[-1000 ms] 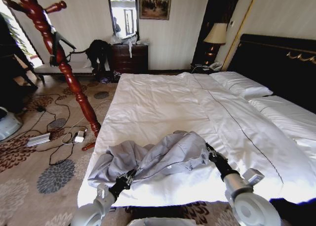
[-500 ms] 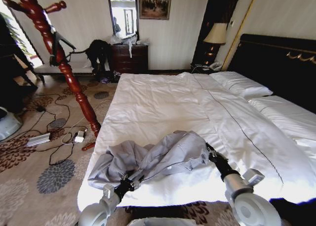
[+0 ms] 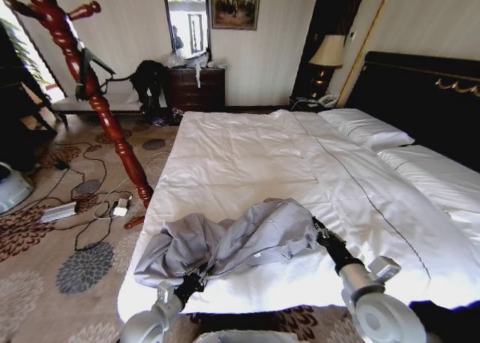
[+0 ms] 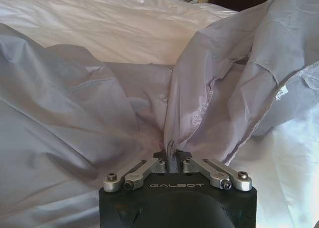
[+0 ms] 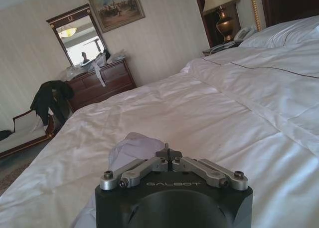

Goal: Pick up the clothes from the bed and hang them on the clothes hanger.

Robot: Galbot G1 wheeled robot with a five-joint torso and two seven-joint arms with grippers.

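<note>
With bare white duvet stretching wide across the bed above it, the crumpled light grey thin jacket is lying at the lower-centre side edge, where the left gripper is pinching its fabric and the right gripper, jaws together, is touching its right fold.

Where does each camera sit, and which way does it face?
Head: high, looking down the bed; both arms at the near edge, the left gripper and right gripper at the jacket.
Left wrist: behind its jaws, shut on jacket fabric.
Right wrist: low, facing the dresser.
All share the white duvet.
</note>
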